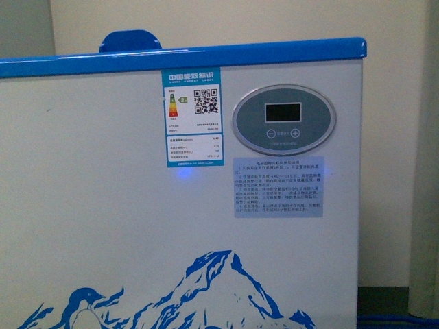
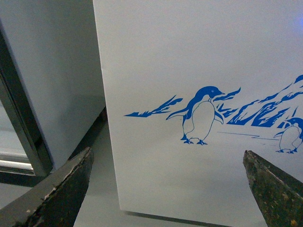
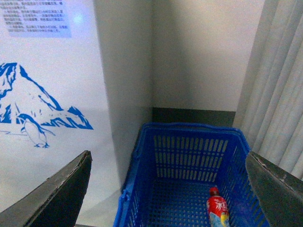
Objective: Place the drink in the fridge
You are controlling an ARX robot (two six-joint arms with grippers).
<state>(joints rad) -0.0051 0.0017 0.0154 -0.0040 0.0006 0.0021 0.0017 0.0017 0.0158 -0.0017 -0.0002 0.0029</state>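
Drink: a small plastic bottle with red cap and red label (image 3: 217, 209) lies on its side on the floor of a blue slatted plastic basket (image 3: 188, 150), close to one side wall; the basket stands just beside the waist-high white chest fridge with blue top rim and penguin-and-mountain decal (image 1: 103, 205), between it and a pale curtain. Handling, by judgement: light, fairly stiff, smooth and round, so liable to roll or slip under a glancing touch; best taken across the labelled body, jaws square to its length, not at the narrow cap. Right gripper (image 3: 168, 154): jaws spread wide and empty, held back in front of the basket and facing level toward the wall behind it, well apart from the bottle; a descent toward that side wall appears necessary. Left gripper (image 2: 166, 153): jaws likewise wide apart, nothing held, facing the fridge's decorated front wall low down. Neither arm shows in the front view; the fridge's lid is visible there, lying flat, so it is closed.
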